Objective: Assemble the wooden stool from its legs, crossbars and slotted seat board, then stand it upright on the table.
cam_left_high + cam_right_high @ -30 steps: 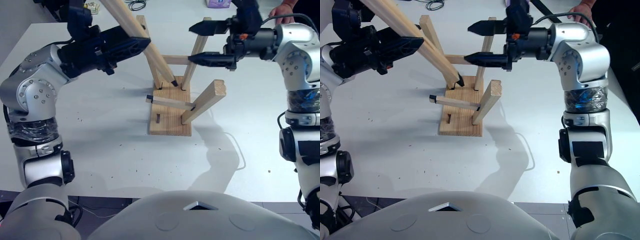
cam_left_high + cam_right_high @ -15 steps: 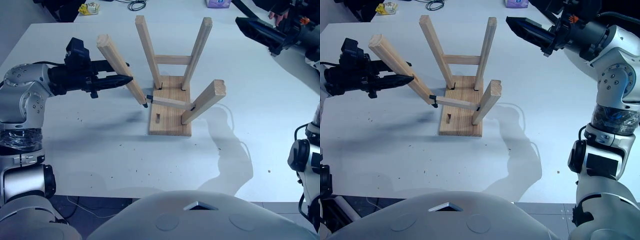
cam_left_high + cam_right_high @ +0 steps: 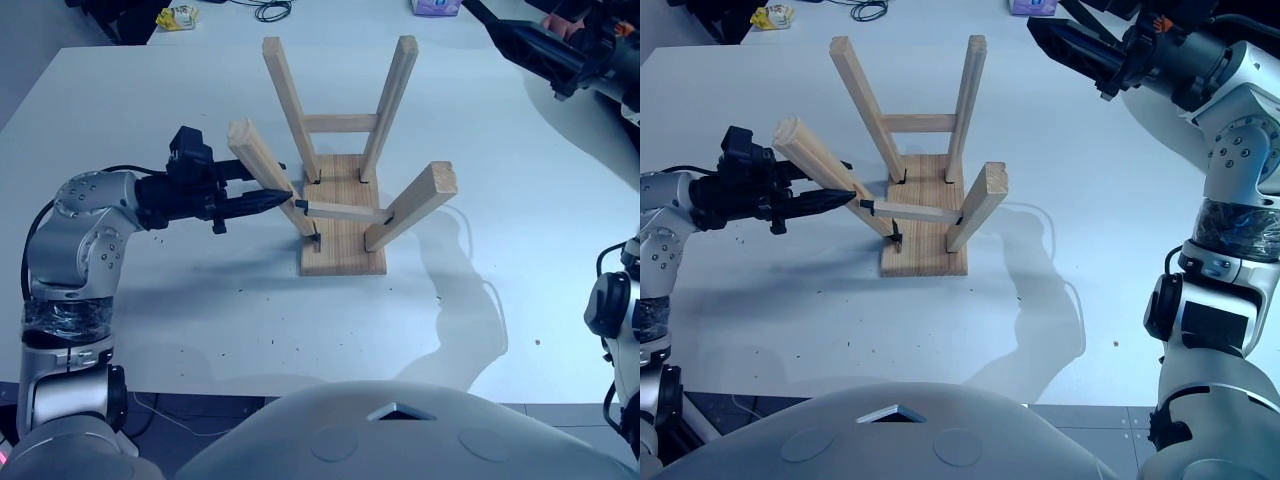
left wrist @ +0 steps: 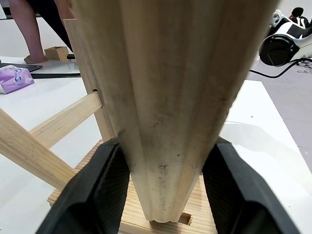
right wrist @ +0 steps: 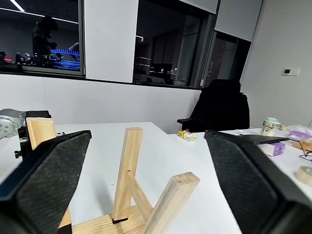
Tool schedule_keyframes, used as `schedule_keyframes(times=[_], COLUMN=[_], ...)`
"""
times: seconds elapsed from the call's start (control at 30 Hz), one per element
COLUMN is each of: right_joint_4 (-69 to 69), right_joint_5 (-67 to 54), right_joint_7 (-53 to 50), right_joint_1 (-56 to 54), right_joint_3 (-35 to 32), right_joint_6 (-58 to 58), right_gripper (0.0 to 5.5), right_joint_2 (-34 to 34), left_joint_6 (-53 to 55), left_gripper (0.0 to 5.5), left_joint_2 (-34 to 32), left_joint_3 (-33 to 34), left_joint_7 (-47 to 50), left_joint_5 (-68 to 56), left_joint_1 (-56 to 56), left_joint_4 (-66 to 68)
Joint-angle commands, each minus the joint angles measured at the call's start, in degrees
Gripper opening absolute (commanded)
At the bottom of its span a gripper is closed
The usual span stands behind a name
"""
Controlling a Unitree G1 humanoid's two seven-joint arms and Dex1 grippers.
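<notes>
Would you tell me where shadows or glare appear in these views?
Left eye view: a soft shadow lies on the table under the stool leg held by the left hand; no glare. Right wrist view: bright streaks show in the dark window.

Seat board is lying flat on the white surface. Two legs are stuck in at its far end, the back left leg and the back right leg. They splay apart toward the top and are tied together by a short crossbar.

A third leg leans out to the right from the board's near-right part, with a second crossbar poking left out of it. The left gripper has its jaws clamped around a fourth leg, which is tilted with its lower end down at the board's near-left edge, right by that crossbar's loose end. Can't tell if it's actually in the slot. The right gripper is up at the far right, well apart from the stool.
</notes>
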State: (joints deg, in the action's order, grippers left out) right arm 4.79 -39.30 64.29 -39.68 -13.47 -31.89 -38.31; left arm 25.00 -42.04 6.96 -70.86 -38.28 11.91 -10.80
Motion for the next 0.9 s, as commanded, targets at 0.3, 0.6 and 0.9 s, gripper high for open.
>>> schedule_keyframes(times=[0.3,0.6,0.9], right_joint_4=[3.5,5.6,6.4], right_joint_5=[1.4,2.6,2.8], right_joint_7=[1.5,2.0,2.1], right_joint_1=[-3.2,-5.0,-5.6], right_joint_3=[1.1,1.7,1.4], right_joint_6=[2.3,3.5,4.2], right_gripper=[4.3,4.3,4.3], right_joint_2=[-1.3,-1.1,-1.4], left_joint_6=[-1.9,-5.2,-4.7], left_gripper=[2.09,2.08,2.06], left_joint_2=[-3.0,-2.9,-2.7], left_joint_3=[0.0,-2.9,0.0], left_joint_7=[-0.6,-0.5,4.7], left_joint_5=[0.9,2.5,-1.9], left_joint_1=[-9.8,-13.0,-10.8], left_joint_4=[-4.5,-6.0,-13.3])
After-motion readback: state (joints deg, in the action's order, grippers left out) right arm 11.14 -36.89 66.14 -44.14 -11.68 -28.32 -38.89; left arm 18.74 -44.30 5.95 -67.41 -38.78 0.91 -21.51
